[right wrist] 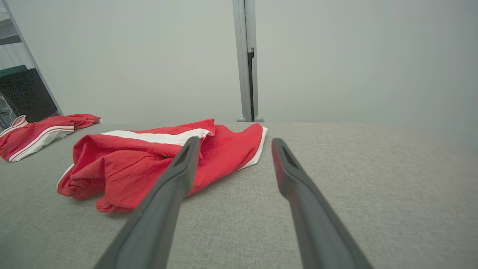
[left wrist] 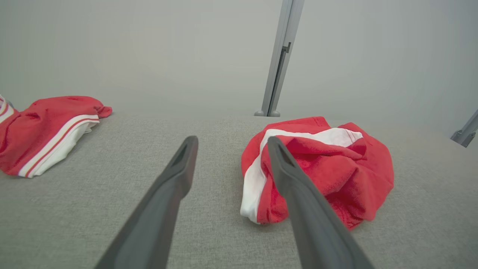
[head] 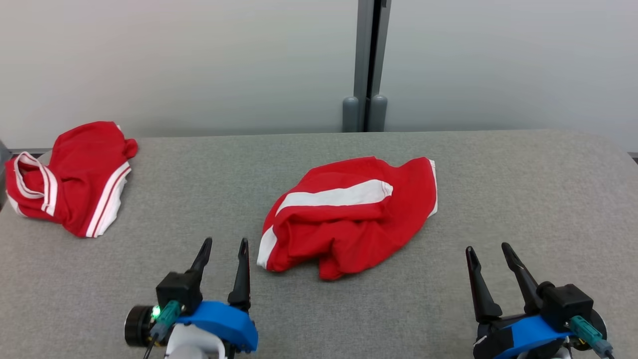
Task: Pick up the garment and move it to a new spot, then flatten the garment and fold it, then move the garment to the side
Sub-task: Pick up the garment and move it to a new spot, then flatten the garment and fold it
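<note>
Lying at the centre of the grey table (head: 498,189), the crumpled red garment (head: 344,214) runs its long axis from near-left to far-right. The left gripper (head: 225,243) is the nearer one, with the garment's near corner just ahead and to its right; the right gripper (head: 488,247) is well apart. Both stand wide open and empty.

No words, labels, brand marks or numbers could be read anywhere. The red garment (head: 349,224) and the other red garment (head: 75,174) bore only plain white stripes, and the grey desk (head: 498,189) carried no print.
</note>
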